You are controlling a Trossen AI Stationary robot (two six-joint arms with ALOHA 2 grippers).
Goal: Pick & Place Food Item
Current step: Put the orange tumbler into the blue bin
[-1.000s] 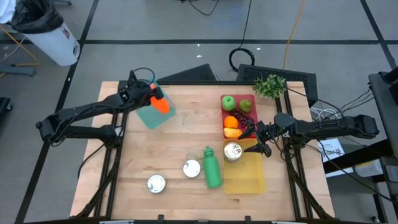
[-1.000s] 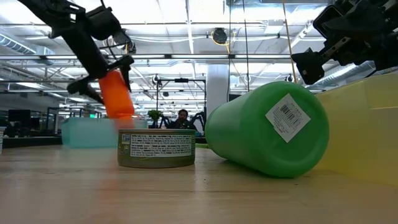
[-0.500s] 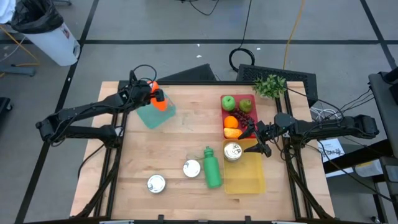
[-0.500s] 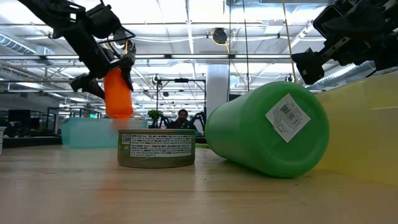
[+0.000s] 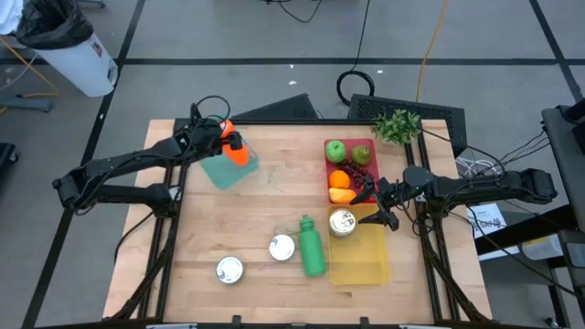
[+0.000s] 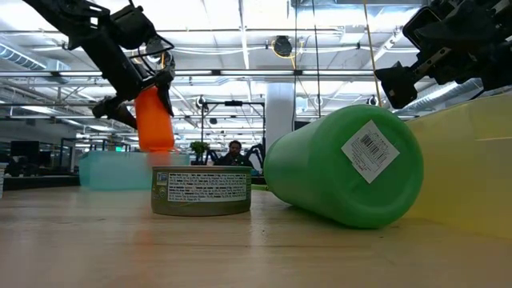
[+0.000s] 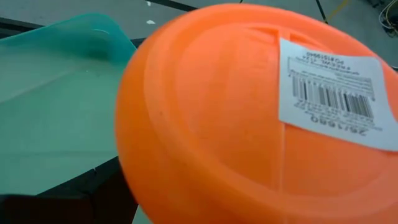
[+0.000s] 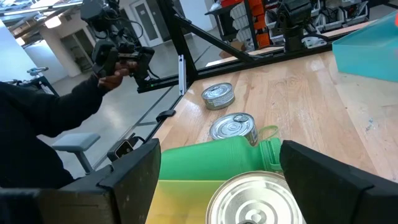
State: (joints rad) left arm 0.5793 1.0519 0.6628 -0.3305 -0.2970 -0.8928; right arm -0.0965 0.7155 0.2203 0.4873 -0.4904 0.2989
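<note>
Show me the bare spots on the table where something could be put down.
The widest bare wood lies mid-table, between the teal bin and the red tray of fruit. The near-left corner beside the can is also free. It is crowded on the right: a second can, the green bottle, the yellow bin and the right gripper sit close together.

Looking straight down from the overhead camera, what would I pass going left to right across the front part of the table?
Tin can → second tin can → green bottle lying on its side → yellow bin with a third can in its far end.
</note>
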